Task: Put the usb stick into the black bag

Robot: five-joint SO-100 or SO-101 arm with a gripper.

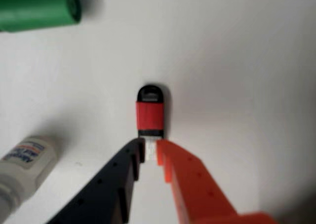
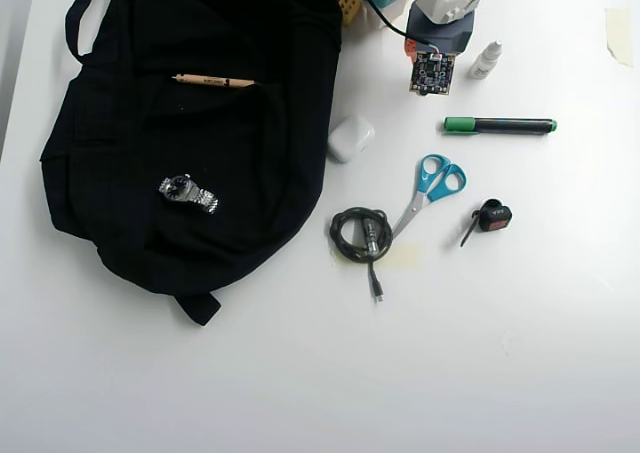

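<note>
Looking through your wrist view, you have the usb stick lying flat on the white tabletop, black cap away from you, red body in the middle, whitish end toward you; your fingers, one black and one orange, are nearly closed on that whitish end, tips at either side of it, though you cannot tell whether they truly grip it; a green marker lies at the upper left and a white bottle at the lower left, both apart from the stick.

In your overhead view the bag sprawls over the upper left of the tabletop, well apart from the arm at the top edge; a pencil and a wristwatch rest on its fabric; a white case sits just beside its right edge; further right lie the marker, the bottle, blue scissors, a coiled cable and a black-and-red gadget; the arm hides the stick here.
</note>
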